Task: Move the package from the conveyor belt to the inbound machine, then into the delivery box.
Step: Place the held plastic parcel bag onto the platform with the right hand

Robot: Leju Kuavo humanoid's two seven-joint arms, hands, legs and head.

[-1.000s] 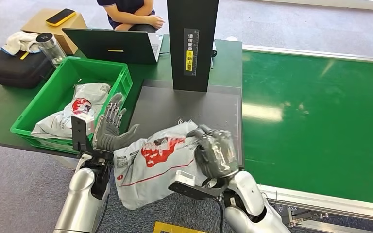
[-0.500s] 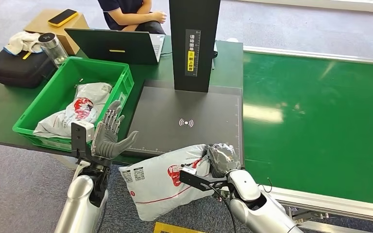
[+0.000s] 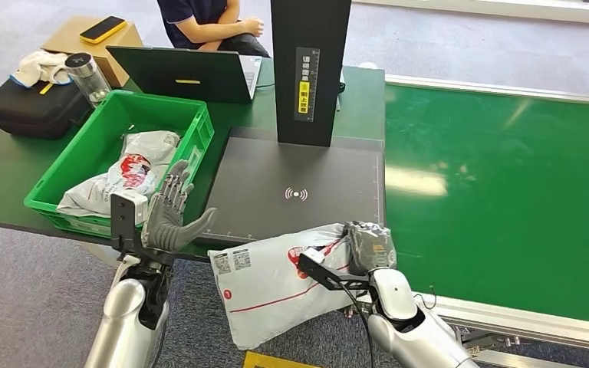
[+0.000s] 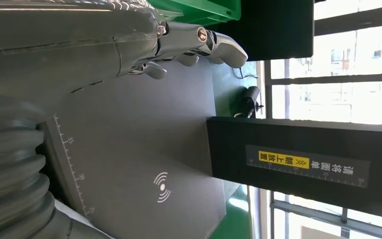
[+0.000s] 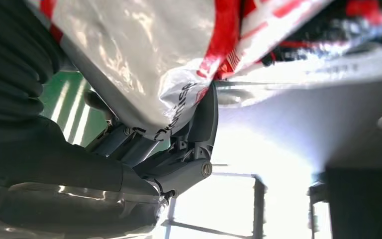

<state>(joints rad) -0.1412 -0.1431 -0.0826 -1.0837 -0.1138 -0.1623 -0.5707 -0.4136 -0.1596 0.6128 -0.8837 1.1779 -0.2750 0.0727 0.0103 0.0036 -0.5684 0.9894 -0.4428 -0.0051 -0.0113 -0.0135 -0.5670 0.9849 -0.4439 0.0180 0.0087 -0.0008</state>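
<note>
My right robot hand (image 3: 368, 247) grips the white-and-red plastic mailer package (image 3: 276, 287), hanging off the flat black scanner pad (image 3: 299, 172) at 6 o'clock; left robot hand (image 3: 170, 211) open. My worry: the slack bag slipping floorward

I see an open black laptop (image 3: 188, 73) at the far side of the bench (image 3: 0, 172). A person (image 3: 211, 23) in a dark top sits behind it. Far to my left lies a black bag (image 3: 27, 111) with a white cloth (image 3: 38, 65) and a clear bottle (image 3: 86, 75) on it. Behind those, a yellow phone (image 3: 100, 28) lies on a brown box (image 3: 92, 38).
</note>
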